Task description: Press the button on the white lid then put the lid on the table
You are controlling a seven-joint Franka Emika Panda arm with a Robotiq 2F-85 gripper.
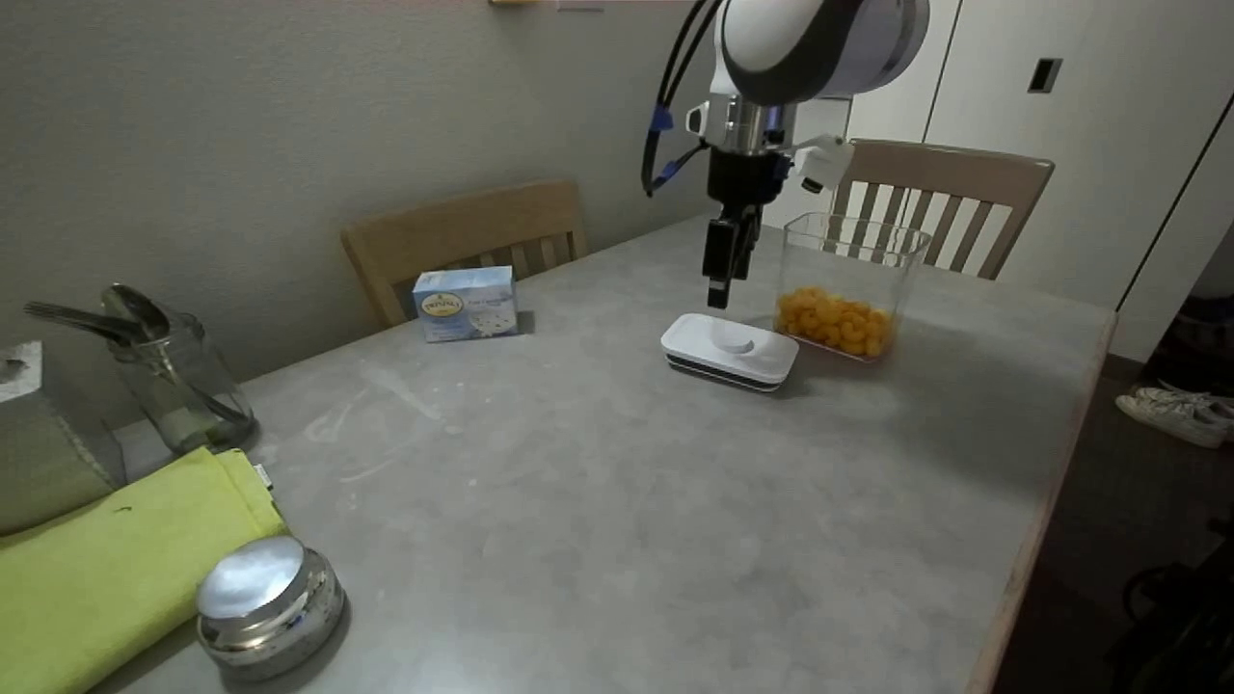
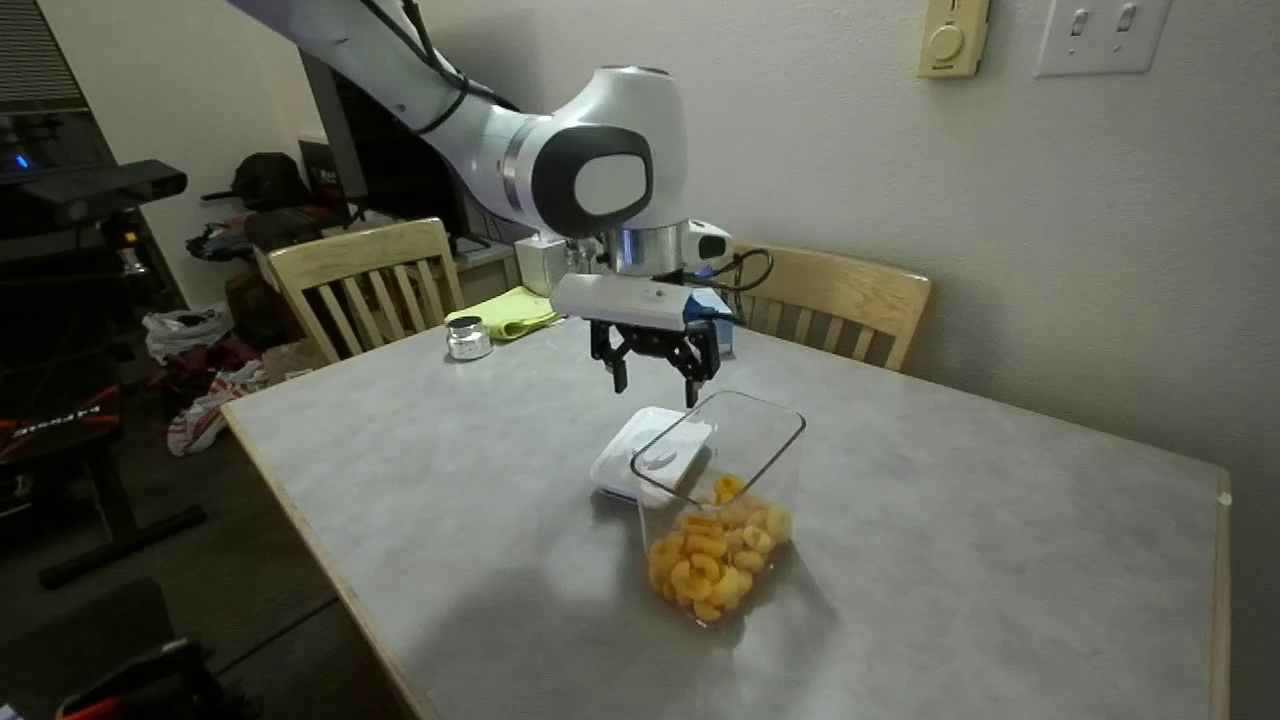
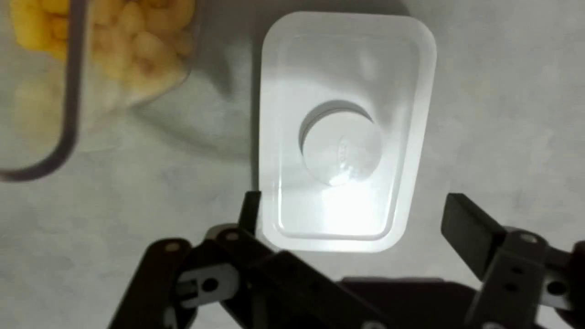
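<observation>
Well in from the edges of the surface, one lid with one button lies below the one claw, which stands spread, holding nothing. The lid's long axis runs crosswise to that spread, so the claw would likely straddle it. Just beside sits one tub; farther off, one blue box, one pot, one jar, one cloth.

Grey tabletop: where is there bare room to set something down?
Bare table: the broad stretch between metal jar and white lid; also between blue box and lid. Crowded: around the lid, with the clear container close by and the spread fingers hanging nearby; and where yellow cloth, metal jar and glass jar cluster.
</observation>
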